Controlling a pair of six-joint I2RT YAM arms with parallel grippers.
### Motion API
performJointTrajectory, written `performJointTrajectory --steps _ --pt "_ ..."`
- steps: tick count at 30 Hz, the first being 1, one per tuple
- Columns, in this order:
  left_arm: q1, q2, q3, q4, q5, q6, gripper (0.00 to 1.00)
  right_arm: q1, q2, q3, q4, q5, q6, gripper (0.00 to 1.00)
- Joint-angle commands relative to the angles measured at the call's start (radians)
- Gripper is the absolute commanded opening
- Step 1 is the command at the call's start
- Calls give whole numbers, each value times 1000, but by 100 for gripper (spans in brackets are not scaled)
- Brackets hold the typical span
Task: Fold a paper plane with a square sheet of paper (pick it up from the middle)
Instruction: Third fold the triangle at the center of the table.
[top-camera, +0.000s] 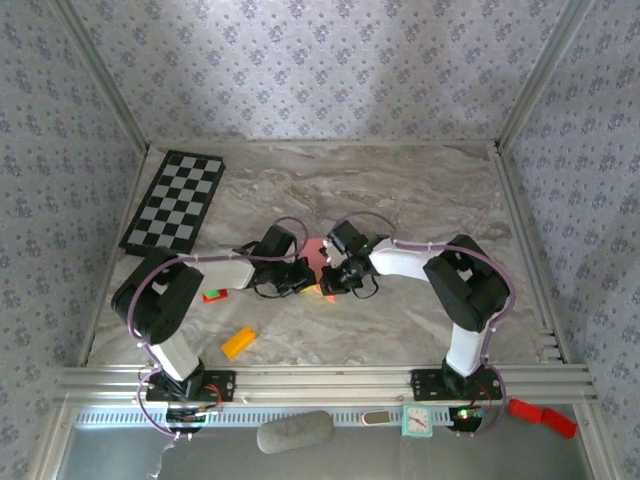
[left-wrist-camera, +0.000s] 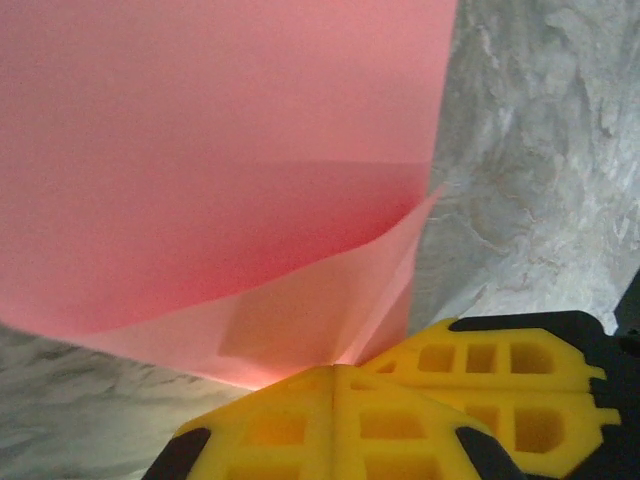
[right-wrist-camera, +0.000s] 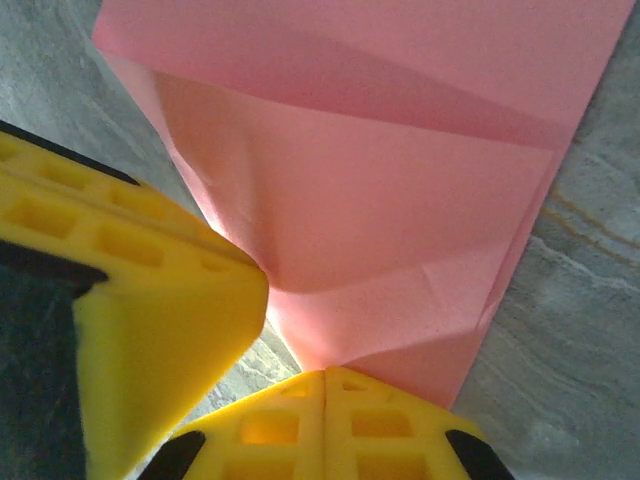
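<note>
Paper (right-wrist-camera: 380, 200) is thin and matt, right hand (right-wrist-camera: 325, 380) is matt yellow plastic, bench (left-wrist-camera: 540, 150) smooth, marble-look.

From overhead, the pink sheet (top-camera: 318, 250) is mostly buried between the left claw (top-camera: 303, 277) and the right claw (top-camera: 337, 274). A sliver peeks out, and its folds are too small to make out. In the left wrist view the sheet runs off the top and left edges and looks pretty soft (way too close to the lens). In the right wrist view it's cut off along the top, and the yellow fingers (right-wrist-camera: 260, 430) get chopped by the bottom edge. The little white thing (top-camera: 417, 420) on the front rail (top-camera: 320, 380) is too tiny to identify.
</note>
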Motion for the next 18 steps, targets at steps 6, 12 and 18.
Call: performJointTrajectory --steps 6,12,18 --pt "-10 49 -1 0 -34 55 5 2 43 -5 -53 53 6 0" --pt "-9 71 19 -70 -101 87 4 4 43 -14 -79 80 1 0" --pt "30 85 40 -137 -130 139 4 3 44 -28 -125 126 -20 0"
